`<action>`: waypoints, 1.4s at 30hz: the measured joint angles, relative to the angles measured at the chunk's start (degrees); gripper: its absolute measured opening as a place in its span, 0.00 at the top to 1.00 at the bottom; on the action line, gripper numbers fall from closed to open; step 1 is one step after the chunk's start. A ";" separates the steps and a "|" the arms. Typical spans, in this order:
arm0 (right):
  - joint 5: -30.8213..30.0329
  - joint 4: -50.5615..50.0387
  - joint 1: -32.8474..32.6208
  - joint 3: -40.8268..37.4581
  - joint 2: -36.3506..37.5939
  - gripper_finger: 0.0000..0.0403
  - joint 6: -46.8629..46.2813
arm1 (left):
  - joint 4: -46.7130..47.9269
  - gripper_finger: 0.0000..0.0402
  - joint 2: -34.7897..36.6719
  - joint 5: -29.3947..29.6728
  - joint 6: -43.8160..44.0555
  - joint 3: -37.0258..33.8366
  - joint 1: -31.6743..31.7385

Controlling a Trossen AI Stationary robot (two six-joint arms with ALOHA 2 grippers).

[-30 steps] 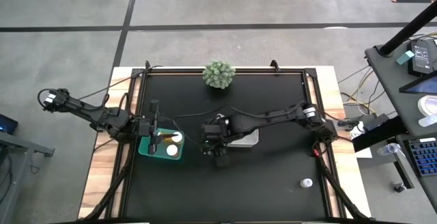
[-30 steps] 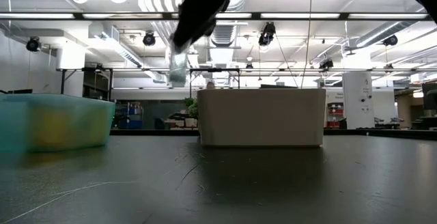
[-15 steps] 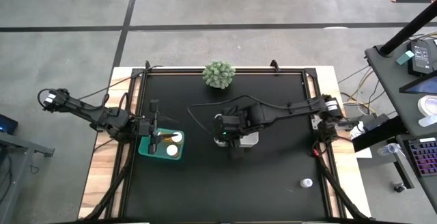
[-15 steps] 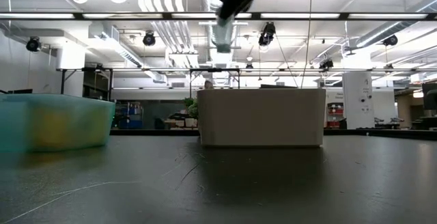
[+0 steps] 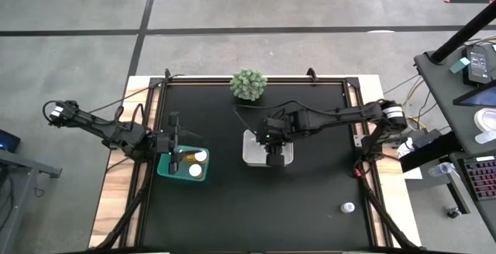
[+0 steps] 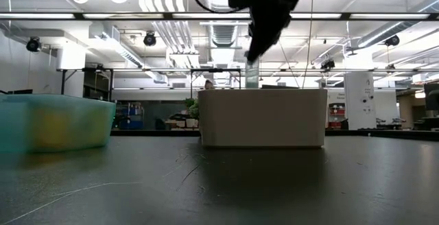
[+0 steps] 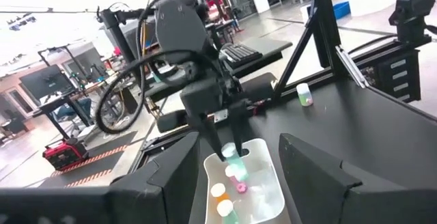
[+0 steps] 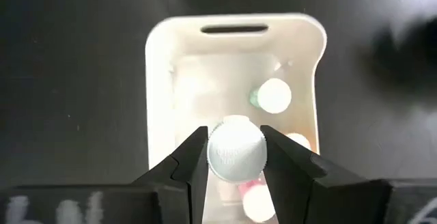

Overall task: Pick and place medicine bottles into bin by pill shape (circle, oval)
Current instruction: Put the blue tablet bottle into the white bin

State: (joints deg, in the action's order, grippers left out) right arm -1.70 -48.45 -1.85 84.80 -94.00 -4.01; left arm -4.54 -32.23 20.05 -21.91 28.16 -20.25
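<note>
The right gripper (image 8: 235, 157) points straight down over the white bin (image 5: 252, 150), its fingers clamped on a white-capped bottle (image 8: 235, 151) held above the bin's inside. A second ago it hung left of the bin. The left gripper (image 5: 175, 155) waits part-open over the green bin (image 5: 164, 169), well left of the white bin.

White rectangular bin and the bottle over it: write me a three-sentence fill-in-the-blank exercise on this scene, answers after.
1. The right gripper holds a small medicine bottle with a round white cap directly above the ____ rectangular plastic bin.
2. The left gripper hovers over the ____ plastic bin.
3. One loose small bottle lies on the black table on the ____ arm's side.

Missing words: white; green; right
</note>
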 joint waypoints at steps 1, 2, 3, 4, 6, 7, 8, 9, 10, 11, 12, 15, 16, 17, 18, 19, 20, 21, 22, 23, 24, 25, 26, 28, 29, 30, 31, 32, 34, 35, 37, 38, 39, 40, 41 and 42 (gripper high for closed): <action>0.09 0.65 0.29 -1.09 0.32 0.72 -0.07 | -0.02 0.54 0.00 0.02 -0.02 0.00 0.00; 0.20 0.97 0.50 -2.00 0.46 0.72 -0.07 | -0.21 0.54 0.00 0.02 -0.02 0.00 0.00; 0.21 1.12 0.76 -2.69 0.55 0.72 -0.07 | -0.54 0.54 -0.01 0.01 -0.01 -0.02 0.00; 0.25 1.17 1.01 -3.32 0.55 0.72 -0.02 | -1.01 0.54 -0.02 0.02 -0.02 -0.04 0.00; 0.23 1.57 1.44 -4.49 0.55 0.72 0.22 | -1.30 0.54 0.02 0.02 -0.01 -0.04 0.00; 0.21 2.05 1.54 -5.05 0.55 0.72 0.56 | -1.27 0.54 -0.04 0.02 -0.02 -0.04 0.00; 0.18 2.80 1.62 -5.73 0.55 0.72 0.89 | -1.27 0.54 -0.18 0.02 -0.02 -0.04 0.00; 0.14 3.83 1.71 -6.49 0.55 0.72 1.53 | -1.23 0.54 -0.27 0.02 -0.02 -0.04 0.00; 0.21 4.97 1.72 -7.25 0.55 0.72 2.21 | -1.09 0.54 -0.31 0.05 -0.06 -0.04 0.00; 0.23 6.48 1.70 -8.11 0.55 0.72 2.86 | -1.06 0.54 -0.31 0.18 -0.32 -0.04 -0.01; 0.23 7.98 1.74 -9.02 0.55 0.72 3.55 | -1.18 0.54 -0.33 0.40 -0.81 -0.04 0.00; 0.28 10.06 1.87 -10.45 0.55 0.72 4.80 | -1.19 0.54 -0.44 1.72 -0.98 -0.04 0.00; 0.19 10.28 1.92 -10.57 0.55 0.72 4.97 | -1.22 0.54 -0.46 1.94 -0.95 -0.06 0.00; 0.19 10.44 2.02 -10.63 0.49 0.72 5.06 | -1.42 0.54 -0.54 1.99 -0.94 -0.17 0.00; 0.16 10.58 2.05 -10.63 0.32 0.72 5.05 | -1.59 0.54 -0.80 1.99 -0.93 -0.32 -0.01; 0.14 10.78 2.12 -10.63 0.22 0.72 4.98 | -1.54 0.54 -1.08 1.99 -0.92 -0.37 -0.02; 0.14 11.04 2.14 -10.71 0.15 0.72 4.96 | -1.99 0.54 -1.60 2.01 -0.92 -0.39 0.00; 0.16 11.37 2.12 -10.81 0.14 0.72 5.04 | -2.62 0.54 -2.31 2.03 -0.94 -0.39 0.00; 0.16 11.90 2.12 -10.94 0.14 0.71 5.14 | -3.36 0.54 -3.03 2.02 -1.11 -0.39 0.00; 0.15 12.32 2.12 -11.03 0.14 0.71 5.39 | -4.21 0.54 -3.79 2.03 -1.42 -0.44 0.02; 0.16 12.44 2.12 -11.05 0.14 0.71 5.65 | -5.35 0.54 -4.60 2.05 -2.11 -0.44 0.02; 0.16 12.42 2.12 -11.07 0.14 0.71 5.89 | -6.25 0.54 -5.38 2.07 -2.56 -0.44 0.04; 0.18 12.39 2.12 -11.07 0.14 0.71 6.01 | -6.81 0.54 -6.15 2.17 -2.71 -0.44 0.04; 0.16 12.42 2.12 -11.07 0.14 0.71 6.19 | -8.06 0.54 -7.65 2.84 -2.89 -0.43 0.15; 0.16 12.42 2.12 -11.07 0.14 0.71 6.35 | -8.11 0.54 -8.27 3.15 -2.89 -0.36 0.31; 0.16 12.42 2.12 -11.07 0.14 0.71 6.56 | -8.11 0.54 -8.83 3.51 -2.89 -0.21 0.43; 0.16 12.39 2.12 -11.09 0.14 0.71 6.65 | -8.18 0.54 -9.28 4.08 -2.89 -0.11 0.51; 0.16 12.39 2.12 -11.09 0.14 0.71 6.67 | -8.18 0.54 -9.59 4.38 -2.93 -0.09 0.68; 0.15 12.46 2.14 -11.09 0.14 0.71 6.65 | -8.36 0.54 -10.07 4.50 -2.93 -0.09 1.30; 0.16 12.61 2.14 -11.15 0.14 0.71 6.62 | -8.41 0.54 -10.20 4.51 -2.90 -0.09 1.66; 0.16 13.76 2.14 -11.69 0.14 0.70 6.62 | -8.50 0.54 -10.44 4.50 -2.66 -0.09 2.30; 0.16 13.99 2.14 -12.00 0.14 0.70 6.51 | -8.52 0.54 -10.55 4.51 -2.61 -0.09 2.68; 0.16 14.14 2.14 -12.30 0.14 0.69 6.27 | -8.49 0.54 -10.61 4.52 -2.56 -0.10 2.98; 0.15 14.50 2.14 -12.67 0.14 0.69 6.12 | -8.54 0.54 -10.72 4.52 -2.54 -0.11 3.20; 0.16 14.62 2.14 -13.01 0.14 0.69 6.12 | -8.58 0.54 -10.83 4.52 -2.54 -0.11 3.42; 0.14 14.57 2.14 -13.45 0.14 0.70 6.12 | -8.58 0.54 -10.88 4.52 -2.54 -0.11 3.66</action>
State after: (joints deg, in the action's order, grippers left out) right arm -1.56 -33.87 0.30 71.35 -93.86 2.11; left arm -13.12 -43.11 24.57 -24.45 28.05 -16.60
